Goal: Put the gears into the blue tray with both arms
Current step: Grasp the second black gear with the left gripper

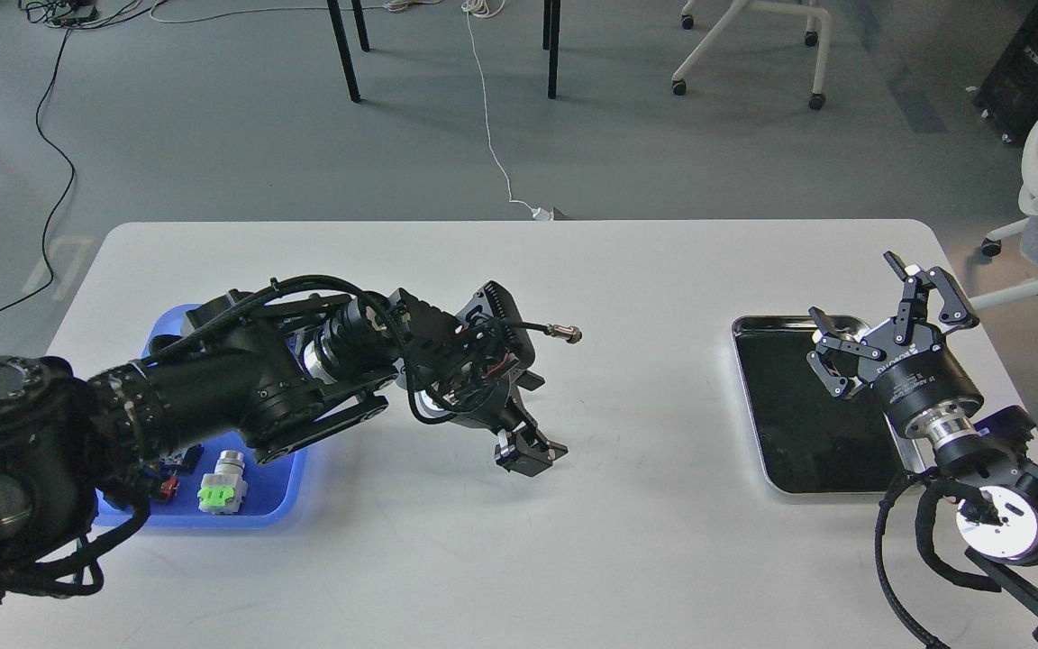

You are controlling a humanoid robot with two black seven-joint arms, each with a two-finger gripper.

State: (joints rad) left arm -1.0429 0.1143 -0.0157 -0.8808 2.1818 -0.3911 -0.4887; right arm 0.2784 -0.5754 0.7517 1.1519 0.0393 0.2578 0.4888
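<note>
My left arm reaches from the left across the blue tray (277, 498) to the middle of the table. Its gripper (530, 455) points down at the tabletop there. The dark fingers are wide apart. No gear shows anywhere: the gripper covers the table under it and the arm hides most of the blue tray. My right gripper (855, 288) hovers open and empty over the far right part of the black tray (767, 424).
A push-button switch with a green cap (218, 493) and a red-tipped one (168, 487) lie in the blue tray's near end. A cable plug (564, 334) sticks out from the left wrist. Chairs and table legs stand beyond the table's far edge.
</note>
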